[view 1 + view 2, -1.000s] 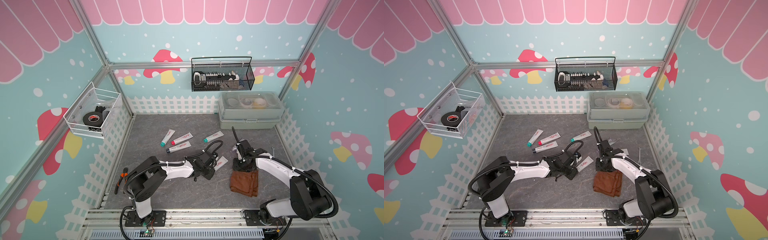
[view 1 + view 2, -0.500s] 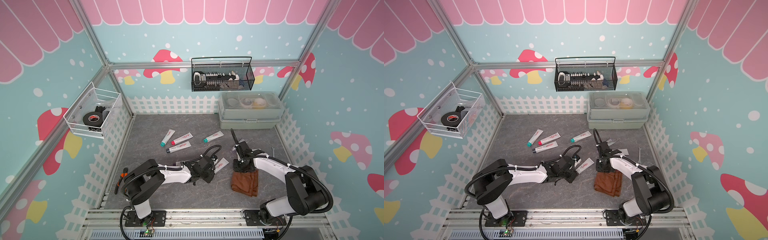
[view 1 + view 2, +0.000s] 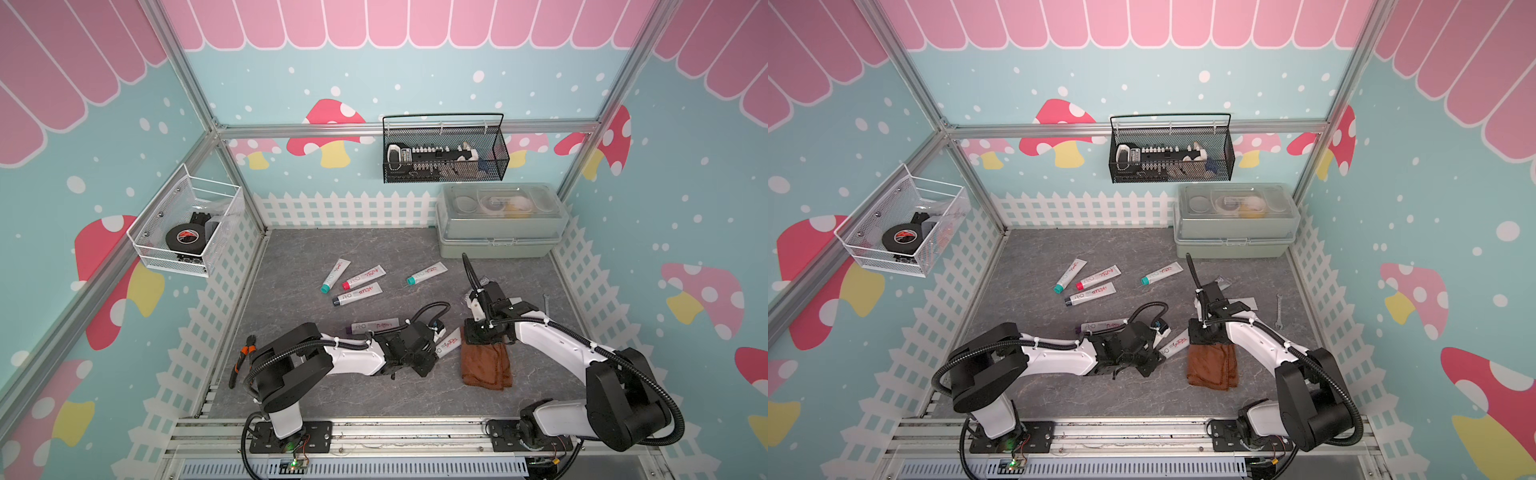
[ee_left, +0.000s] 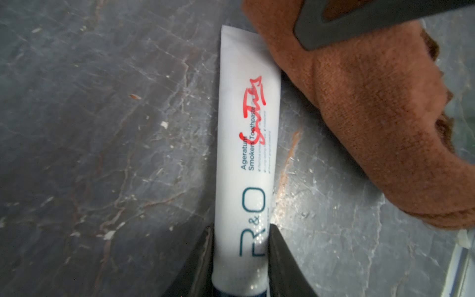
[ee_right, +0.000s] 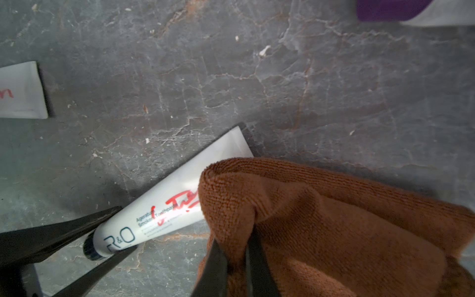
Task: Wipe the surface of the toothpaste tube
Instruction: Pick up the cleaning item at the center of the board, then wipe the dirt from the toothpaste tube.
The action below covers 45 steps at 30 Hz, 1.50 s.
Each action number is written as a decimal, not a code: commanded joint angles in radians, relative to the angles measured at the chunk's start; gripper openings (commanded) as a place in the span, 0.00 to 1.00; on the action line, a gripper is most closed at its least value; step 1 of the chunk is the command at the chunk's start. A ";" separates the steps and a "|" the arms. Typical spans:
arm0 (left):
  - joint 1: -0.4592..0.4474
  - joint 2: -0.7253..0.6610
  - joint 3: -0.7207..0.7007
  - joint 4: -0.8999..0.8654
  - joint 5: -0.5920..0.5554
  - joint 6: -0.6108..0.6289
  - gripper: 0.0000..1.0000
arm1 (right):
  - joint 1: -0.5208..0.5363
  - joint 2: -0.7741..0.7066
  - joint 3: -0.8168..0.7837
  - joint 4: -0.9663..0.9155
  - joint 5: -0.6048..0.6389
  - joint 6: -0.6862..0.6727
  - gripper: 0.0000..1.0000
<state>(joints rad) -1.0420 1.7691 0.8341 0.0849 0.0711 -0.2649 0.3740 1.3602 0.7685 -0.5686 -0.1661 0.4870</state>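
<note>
Toothpaste tube [image 4: 246,154] is lying on the surface [image 4: 102,128], with the left gripper [image 4: 241,227] straddling its cap end. The right gripper [image 5: 235,239], just closed, is clamping the brown cloth [image 5: 347,231] over its tail, so wiping is likely beginning.

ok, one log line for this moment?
left gripper: partly open around toothpaste tube | right gripper: shut on brown cloth | cloth: overlapping tube's crimped end

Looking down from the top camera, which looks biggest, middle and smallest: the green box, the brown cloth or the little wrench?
Largest to smallest in a top view:
1. green box
2. brown cloth
3. wrench, thin and clearly the smallest
</note>
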 commanded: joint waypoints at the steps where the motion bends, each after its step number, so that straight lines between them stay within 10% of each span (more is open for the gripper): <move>1: -0.003 -0.016 -0.056 0.047 -0.001 -0.042 0.41 | 0.005 -0.041 0.021 -0.012 -0.035 -0.030 0.07; 26: -0.023 -0.030 -0.142 0.147 -0.033 -0.071 0.31 | 0.052 0.074 0.031 0.056 -0.259 -0.025 0.07; 38: -0.022 -0.057 -0.160 0.150 -0.060 -0.079 0.31 | 0.069 0.190 0.073 -0.127 0.258 -0.009 0.05; 45: -0.022 -0.054 -0.162 0.152 -0.062 -0.080 0.31 | 0.048 0.177 0.062 -0.082 0.219 -0.005 0.05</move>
<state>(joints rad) -1.0618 1.7168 0.6933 0.2485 0.0338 -0.3267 0.4335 1.5230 0.8619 -0.6125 0.0078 0.4828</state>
